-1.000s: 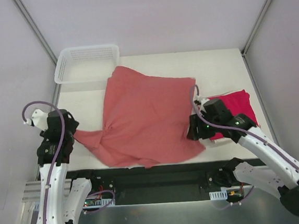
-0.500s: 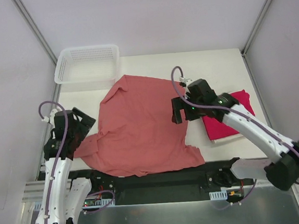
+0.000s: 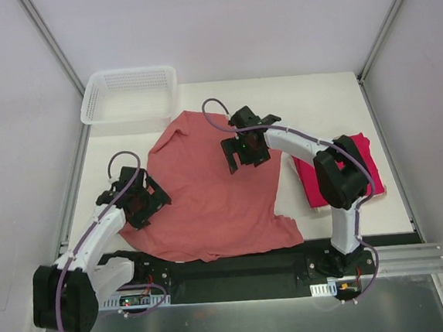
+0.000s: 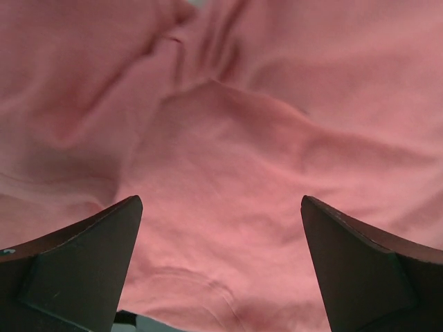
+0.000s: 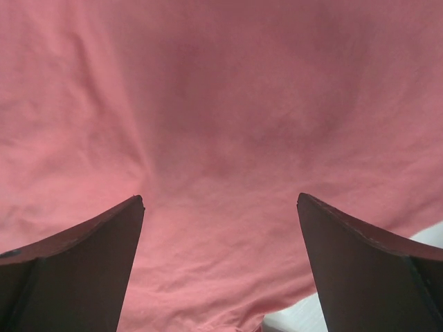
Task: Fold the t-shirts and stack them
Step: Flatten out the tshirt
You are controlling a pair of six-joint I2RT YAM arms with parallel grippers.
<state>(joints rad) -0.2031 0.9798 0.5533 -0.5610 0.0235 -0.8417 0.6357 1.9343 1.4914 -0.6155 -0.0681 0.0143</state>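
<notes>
Salmon-pink cotton t-shirt: spread loosely and rumpled over the left and middle of the white tabletop. Its near hem reaches the front edge, and its far corner lies just beside the basket.
Crimson-magenta t-shirt: folded into a compact rectangle at the right side of the tabletop, beside the pink shirt and partly hidden under the right arm.
Left hand: fingers spread wide with nothing between them. It is low over the creased left edge of the salmon-pink shirt, which fills its wrist view. Whether the fingertips touch the fabric cannot be told.
Right hand: fingers spread wide and gripping nothing. It is poised over the upper middle of the salmon-pink shirt, and a sliver of white tabletop shows at the lower right of its wrist view. Contact with the cloth cannot be told.
White plastic mesh basket: at the far left corner of the tabletop, standing upright.
</notes>
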